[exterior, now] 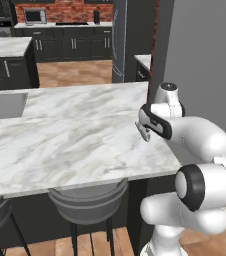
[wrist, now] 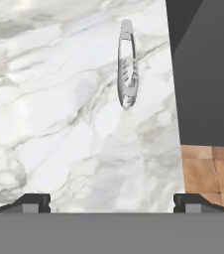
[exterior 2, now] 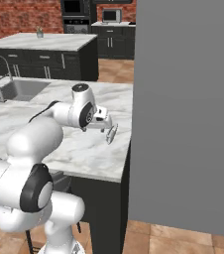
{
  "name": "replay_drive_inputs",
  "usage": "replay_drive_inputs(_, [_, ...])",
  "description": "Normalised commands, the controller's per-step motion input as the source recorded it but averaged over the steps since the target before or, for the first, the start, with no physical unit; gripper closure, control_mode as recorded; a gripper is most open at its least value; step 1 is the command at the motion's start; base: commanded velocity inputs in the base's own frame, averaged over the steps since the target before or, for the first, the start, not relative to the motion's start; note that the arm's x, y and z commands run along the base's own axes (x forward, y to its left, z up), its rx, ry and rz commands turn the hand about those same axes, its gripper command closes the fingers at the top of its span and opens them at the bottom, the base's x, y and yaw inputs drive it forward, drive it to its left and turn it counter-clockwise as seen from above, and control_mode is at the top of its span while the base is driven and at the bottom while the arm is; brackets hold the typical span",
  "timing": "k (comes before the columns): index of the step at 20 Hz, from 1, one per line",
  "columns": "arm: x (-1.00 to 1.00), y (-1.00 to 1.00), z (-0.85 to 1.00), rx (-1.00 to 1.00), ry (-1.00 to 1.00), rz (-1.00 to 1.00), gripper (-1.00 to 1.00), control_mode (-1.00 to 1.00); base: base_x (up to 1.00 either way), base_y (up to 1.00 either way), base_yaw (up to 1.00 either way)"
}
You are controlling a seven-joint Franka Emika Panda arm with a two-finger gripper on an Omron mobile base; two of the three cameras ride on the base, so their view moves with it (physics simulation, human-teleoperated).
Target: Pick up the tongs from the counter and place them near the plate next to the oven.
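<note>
Marble counter (exterior: pixel 60 135) carries the tongs (wrist: pixel 127 67), lying flat near its right edge, close to the corner by the tall grey panel (exterior 2: pixel 188 109). In hand view tongs sit at ~12 o'clock from the gripper (wrist: pixel 111 201), long axis running straight away from cam, well apart from the tips. Gripper jaws spread wide, fingertips (wrist: pixel 32 202) at the far left and right of the frame bottom, nothing between them, holding nothing. In right base view the tongs (exterior 2: pixel 111 133) are just past the hand at ~4 o'clock; in left base view they (exterior: pixel 144 131) peek out at the hand's 8 o'clock, partly hidden by the wrist. Sink (exterior 2: pixel 20 89) w/ faucet (exterior 2: pixel 0 74) sits far left on same slab. Oven (exterior 2: pixel 74 12) at the back wall; plate too small to tell.
</note>
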Motion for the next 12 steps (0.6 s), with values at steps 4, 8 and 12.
replay_drive_inputs(4, [0.54, -0.08, -0.34, 0.00, 0.00, -0.05, -1.00, -1.00, 0.00, 0.00, 0.00])
replay_drive_inputs(8, [0.43, -0.15, -0.37, 0.00, 0.00, -0.05, -1.00, -1.00, 0.00, 0.00, 0.00])
replay_drive_inputs(12, [0.42, -0.15, -0.36, 0.00, 0.00, -0.04, -1.00, -1.00, 0.00, 0.00, 0.00])
